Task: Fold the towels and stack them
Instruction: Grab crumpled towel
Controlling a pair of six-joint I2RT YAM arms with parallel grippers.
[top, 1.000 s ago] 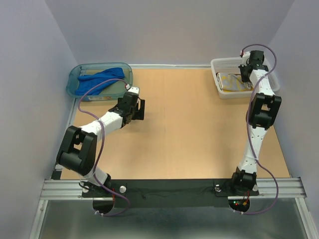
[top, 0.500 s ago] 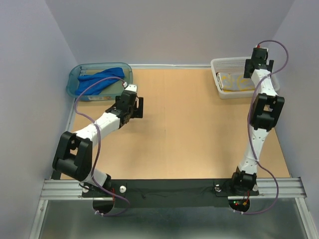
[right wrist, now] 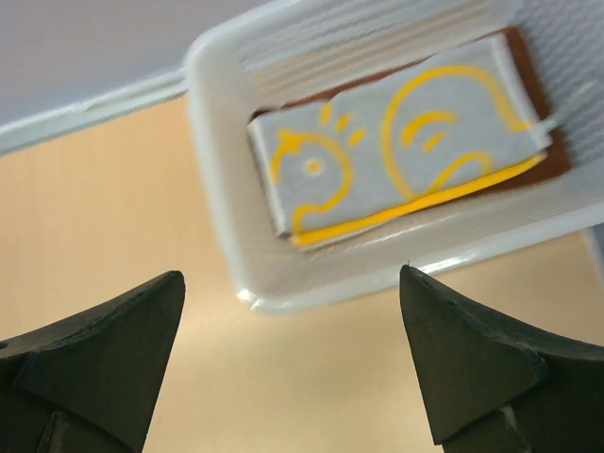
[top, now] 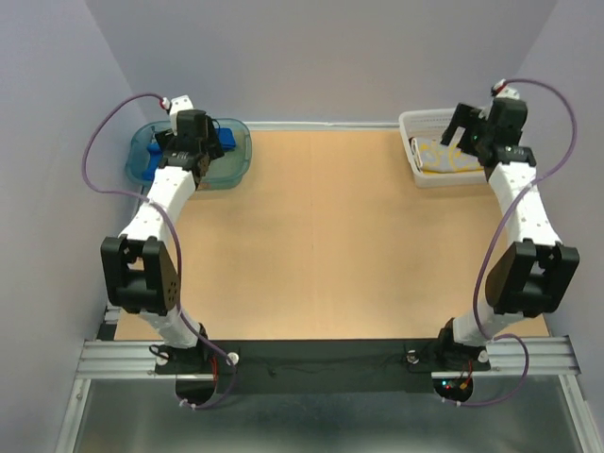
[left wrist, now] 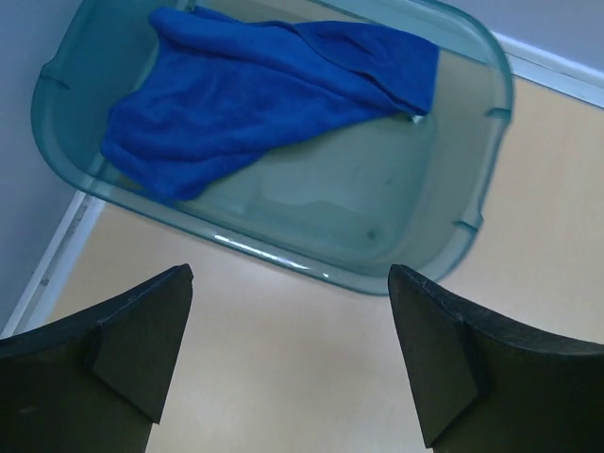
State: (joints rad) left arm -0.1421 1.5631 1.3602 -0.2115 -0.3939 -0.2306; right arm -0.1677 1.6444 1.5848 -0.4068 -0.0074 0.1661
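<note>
From above, shows only a scrap of blue towel (top: pixel 225 140) past the left gripper (top: pixel 193 140) over the teal tub (top: pixel 236 162). In the right wrist view, buries the rust-brown towel (right wrist: pixel 530 75) almost wholly under the yellow towel (right wrist: pixel 396 142) — just a dark rim showing. Crops the white basket (right wrist: pixel 217 189) at the right edge, slightly blurred.
</note>
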